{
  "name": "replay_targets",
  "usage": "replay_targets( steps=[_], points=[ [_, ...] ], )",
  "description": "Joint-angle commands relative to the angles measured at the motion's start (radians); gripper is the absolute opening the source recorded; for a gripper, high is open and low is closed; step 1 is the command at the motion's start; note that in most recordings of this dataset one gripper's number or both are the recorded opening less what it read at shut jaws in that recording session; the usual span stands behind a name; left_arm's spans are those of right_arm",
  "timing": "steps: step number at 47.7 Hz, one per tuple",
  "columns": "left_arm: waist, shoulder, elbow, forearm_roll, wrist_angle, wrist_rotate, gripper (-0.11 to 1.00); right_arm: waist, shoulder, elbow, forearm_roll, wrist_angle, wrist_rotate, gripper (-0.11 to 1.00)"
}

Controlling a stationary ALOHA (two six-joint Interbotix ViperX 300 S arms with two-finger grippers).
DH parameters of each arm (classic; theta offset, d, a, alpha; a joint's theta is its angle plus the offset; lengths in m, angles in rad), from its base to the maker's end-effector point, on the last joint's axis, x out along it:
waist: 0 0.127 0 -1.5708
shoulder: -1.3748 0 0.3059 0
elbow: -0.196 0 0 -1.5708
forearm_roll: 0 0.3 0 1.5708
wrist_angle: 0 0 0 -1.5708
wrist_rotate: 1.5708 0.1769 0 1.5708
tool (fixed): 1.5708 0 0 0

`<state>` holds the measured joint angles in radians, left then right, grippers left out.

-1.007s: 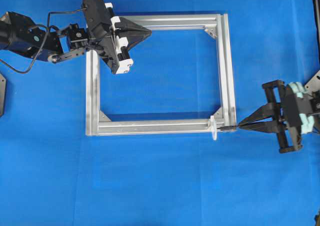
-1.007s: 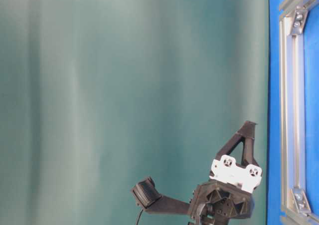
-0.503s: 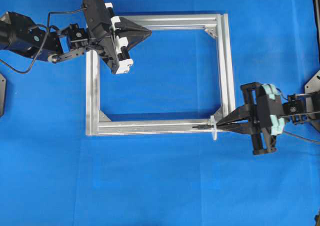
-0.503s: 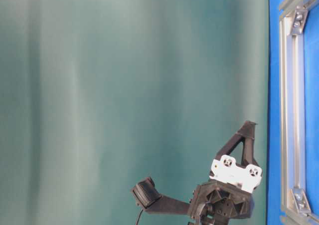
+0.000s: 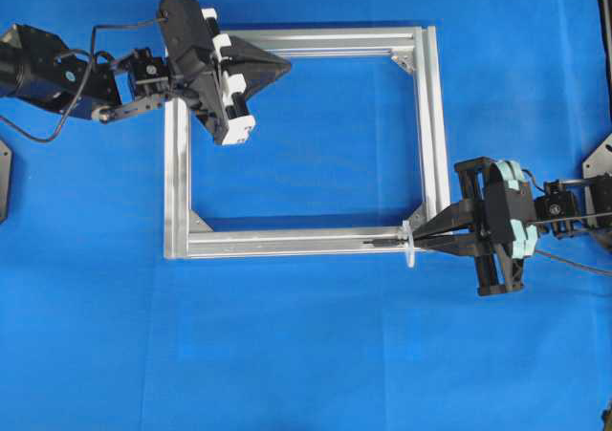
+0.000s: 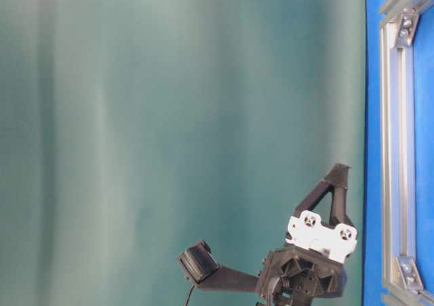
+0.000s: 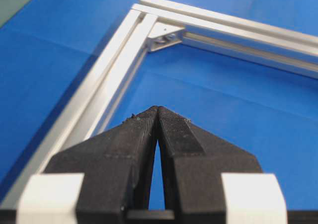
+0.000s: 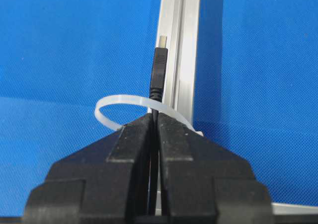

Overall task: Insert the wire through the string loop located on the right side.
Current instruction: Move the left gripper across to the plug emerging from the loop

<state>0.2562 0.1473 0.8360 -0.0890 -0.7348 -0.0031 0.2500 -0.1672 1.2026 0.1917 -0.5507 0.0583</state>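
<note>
At the frame's (image 5: 306, 242) lower right corner, right fingers (image 8: 171, 134) are pinching the wire (image 8: 159, 67), aiming its plug through the string loop (image 8: 107, 107), while left fingers (image 7: 171, 129) are sitting closed, empty.

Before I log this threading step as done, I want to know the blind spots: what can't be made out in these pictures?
- Wire: its length behind the plug is hidden between the right gripper's fingers in the right wrist view.
- String loop: its near part is covered by those fingers; overhead it is too small to judge.
- Table-level view: the frame is cut off by the right edge, so loop and wire are missing.
</note>
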Motion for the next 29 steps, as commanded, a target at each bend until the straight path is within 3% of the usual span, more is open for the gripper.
replay_targets(
  steps=[1,20,29],
  points=[
    [-0.041,-0.031,-0.002,0.002,-0.005,-0.003,0.0,-0.003,-0.006,-0.015,0.002,-0.008,0.0,-0.04],
    [-0.357,-0.031,0.031,0.002,0.012,-0.015,0.0,-0.003,-0.006,-0.015,0.003,-0.006,0.0,-0.04],
    [-0.44,-0.031,0.028,0.002,0.035,-0.015,0.0,-0.003,-0.006,-0.015,0.002,-0.008,0.0,-0.04]
  ],
)
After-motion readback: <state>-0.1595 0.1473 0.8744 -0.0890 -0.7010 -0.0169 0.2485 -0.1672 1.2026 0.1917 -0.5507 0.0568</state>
